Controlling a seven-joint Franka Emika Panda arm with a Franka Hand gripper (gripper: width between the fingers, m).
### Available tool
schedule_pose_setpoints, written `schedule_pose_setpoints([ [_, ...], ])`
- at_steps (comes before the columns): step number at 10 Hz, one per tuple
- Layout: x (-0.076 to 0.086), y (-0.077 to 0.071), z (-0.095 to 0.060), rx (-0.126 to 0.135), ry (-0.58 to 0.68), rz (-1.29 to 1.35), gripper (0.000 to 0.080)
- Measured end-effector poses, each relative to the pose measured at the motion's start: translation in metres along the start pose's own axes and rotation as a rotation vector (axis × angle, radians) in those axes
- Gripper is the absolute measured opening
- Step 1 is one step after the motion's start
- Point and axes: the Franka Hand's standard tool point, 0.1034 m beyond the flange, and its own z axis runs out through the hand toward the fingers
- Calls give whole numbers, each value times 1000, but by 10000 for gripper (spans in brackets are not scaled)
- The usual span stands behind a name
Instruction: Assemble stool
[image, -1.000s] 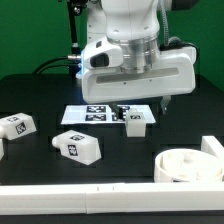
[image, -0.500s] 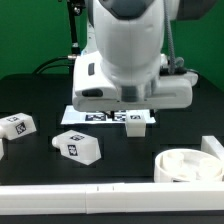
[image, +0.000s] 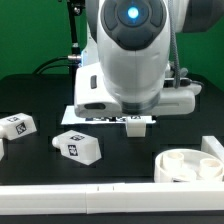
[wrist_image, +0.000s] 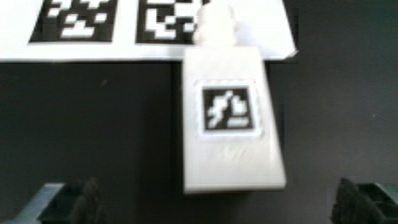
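Now, nearest first: the gripper (wrist_image: 217, 206) has its jaws spread wide with nothing between them. Both dark fingers (wrist_image: 71, 205) stand well apart in the wrist view, with bare table (wrist_image: 107, 130) between them and the part.

Just beyond the fingertips lies one stool leg (wrist_image: 231, 150), flat on the table with its tag (wrist_image: 228, 108) facing up. Its long axis runs straight away from the jaws, square to the line joining the two fingers. Its far end reaches the edge of the marker board (wrist_image: 107, 30); I cannot tell whether it rests on the board or just beside it.

Judgement: the leg is centred between the fingers. They would close across its narrow width, with no turn of the wrist called for. The gap to either finger looks generous.

In the exterior view the arm (image: 130, 60) hides the gripper. The same leg (image: 137, 124) shows at the marker board's (image: 85, 115) corner on the exterior view's right.

Farther out:
- A second leg (image: 78, 146) lies near the marker board, on the camera's side.
- A third leg (image: 17, 126) lies off toward the exterior view's left of the marker board.
- The seat (image: 190, 165) lies well apart from the marker board, toward the exterior view's right.
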Motion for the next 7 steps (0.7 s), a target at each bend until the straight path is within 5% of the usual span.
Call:
schedule_pose_setpoints([
  [5, 4, -6, 20, -18, 24, 11, 648],
  [7, 1, -5, 42, -22, -67, 89, 648],
])
